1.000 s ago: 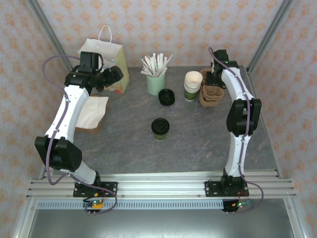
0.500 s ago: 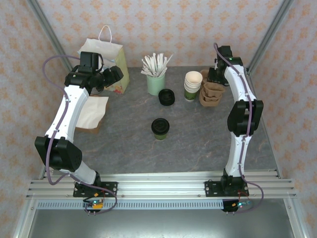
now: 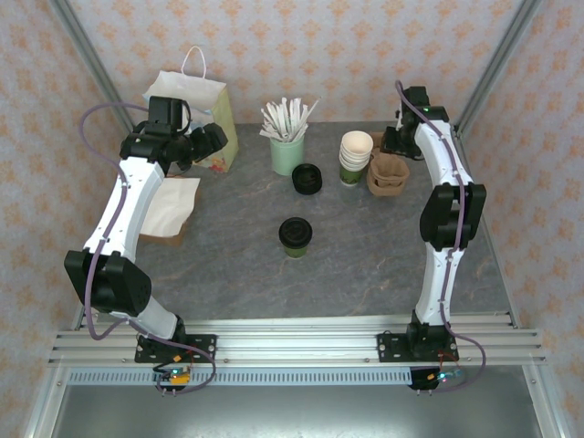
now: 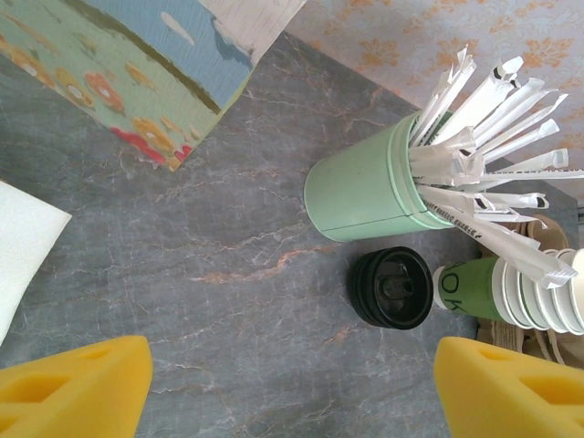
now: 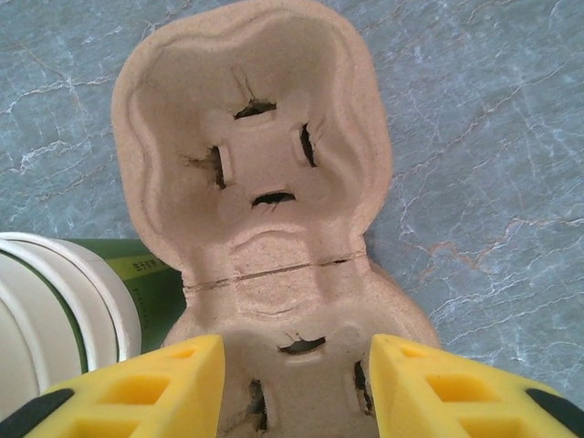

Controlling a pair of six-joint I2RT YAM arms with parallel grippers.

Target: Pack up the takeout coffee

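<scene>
right tool [image 5: 297, 374], part open, hangs over the brown moulded-pulp cup carrier [image 5: 265, 119], probably to grasp it. left tool [image 4: 292, 383] gapes empty, well left of it.

Glossy plastic lid on takeout coffee [image 4: 392, 287]; cup carrier [image 5: 260, 173] rough matt pulp.

Both arms reach toward the far side. The left gripper [image 4: 292, 392] gapes wide. The right gripper [image 5: 297, 383] points down, fingers apart.
</scene>
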